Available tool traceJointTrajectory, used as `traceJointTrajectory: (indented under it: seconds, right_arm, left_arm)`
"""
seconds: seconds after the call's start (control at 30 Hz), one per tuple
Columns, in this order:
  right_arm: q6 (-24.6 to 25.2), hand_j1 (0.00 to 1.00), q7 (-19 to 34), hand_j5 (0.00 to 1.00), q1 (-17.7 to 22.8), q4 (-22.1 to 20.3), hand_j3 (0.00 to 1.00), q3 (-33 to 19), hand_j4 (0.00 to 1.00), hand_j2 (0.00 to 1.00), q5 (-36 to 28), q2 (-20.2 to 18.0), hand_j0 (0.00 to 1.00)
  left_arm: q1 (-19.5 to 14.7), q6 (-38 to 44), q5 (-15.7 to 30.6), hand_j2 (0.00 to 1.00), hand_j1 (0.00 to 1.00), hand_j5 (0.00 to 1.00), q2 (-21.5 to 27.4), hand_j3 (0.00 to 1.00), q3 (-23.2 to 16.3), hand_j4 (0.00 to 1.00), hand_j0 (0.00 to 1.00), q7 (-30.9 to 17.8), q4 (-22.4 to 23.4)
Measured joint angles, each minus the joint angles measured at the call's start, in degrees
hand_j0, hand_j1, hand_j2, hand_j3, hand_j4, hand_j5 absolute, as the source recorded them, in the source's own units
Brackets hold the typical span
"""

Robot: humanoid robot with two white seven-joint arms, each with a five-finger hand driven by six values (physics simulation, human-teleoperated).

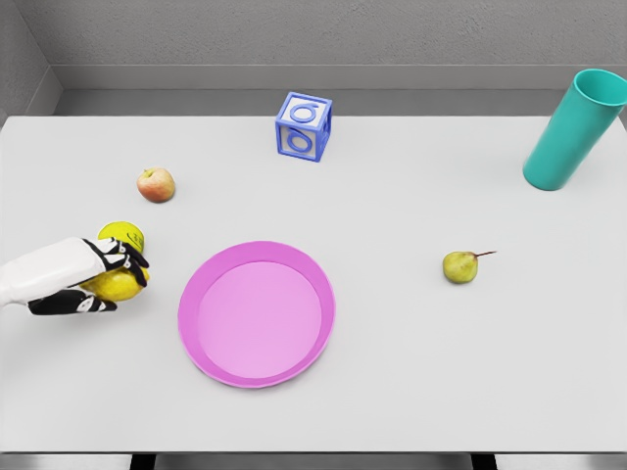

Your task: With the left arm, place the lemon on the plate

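Low in the middle lies the pink plate (257,313). At the left edge, the left hand (93,279) has its fingers wrapped around the lemon (118,264), just beside the plate. The grasp looks made; next comes a lift and short carry rightward. Farther up: apple (156,184), block (303,126).

Lemon (120,257) partly hidden under left robot hand (98,279); left arm cut off at frame edge.
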Motion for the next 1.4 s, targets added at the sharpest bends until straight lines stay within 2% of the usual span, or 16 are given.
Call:
traceJointTrajectory:
  seconds: [0.47, 0.77, 0.87, 0.93, 0.97, 1.13, 1.27, 1.4]
  right_arm:
    - [0.0, 1.0, 0.0, 1.0, 0.0, 0.0, 1.0, 0.0, 1.0, 1.0, 0.01, 0.0, 1.0]
    - [0.0, 1.0, 0.0, 1.0, 0.0, 0.0, 1.0, 0.0, 1.0, 1.0, 0.0, 0.0, 1.0]
    - [0.0, 1.0, 0.0, 1.0, 0.0, 0.0, 1.0, 0.0, 1.0, 1.0, 0.01, 0.0, 1.0]
    - [0.0, 1.0, 0.0, 1.0, 0.0, 0.0, 1.0, 0.0, 1.0, 1.0, 0.01, 0.0, 1.0]
    - [0.0, 1.0, 0.0, 1.0, 0.0, 0.0, 1.0, 0.0, 1.0, 1.0, 0.01, 0.0, 1.0]
    - [0.0, 1.0, 0.0, 1.0, 0.0, 0.0, 1.0, 0.0, 1.0, 1.0, 0.01, 0.0, 1.0]
    - [0.0, 1.0, 0.0, 1.0, 0.0, 0.0, 1.0, 0.0, 1.0, 1.0, 0.02, 0.0, 1.0]
    - [0.0, 1.0, 0.0, 1.0, 0.0, 0.0, 1.0, 0.0, 1.0, 1.0, 0.01, 0.0, 1.0]
  left_arm:
    - [-2.9, 0.01, -0.3, 0.33, 0.33, 0.33, -1.53, 0.33, -0.61, 0.33, 0.33, -0.02, -2.06]
    - [-3.6, -0.01, -0.54, 0.33, 0.33, 0.33, -2.92, 0.33, -0.98, 0.33, 0.33, -0.02, -5.46]
    - [-5.62, 0.0, -0.59, 0.33, 0.33, 0.33, -4.12, 0.33, -1.29, 0.33, 0.33, -0.01, -6.28]
    - [-9.49, 0.04, -0.49, 0.33, 0.33, 0.33, -4.71, 0.33, -2.74, 0.33, 0.33, 0.01, -6.5]
    - [-10.11, 0.03, -0.49, 0.33, 0.33, 0.33, -5.06, 0.33, -3.77, 0.33, 0.33, -0.01, -6.52]
    - [-11.25, -0.03, -1.05, 0.33, 0.33, 0.33, -6.84, 0.33, -6.29, 0.33, 0.33, -0.06, -6.73]
    - [-14.15, 0.0, -1.46, 0.33, 0.33, 0.33, -8.01, 0.33, -8.89, 0.33, 0.33, -0.04, -6.93]
    - [-14.59, -0.02, -3.3, 0.33, 0.33, 0.33, -10.2, 0.33, -10.77, 0.33, 0.33, -0.09, -7.11]
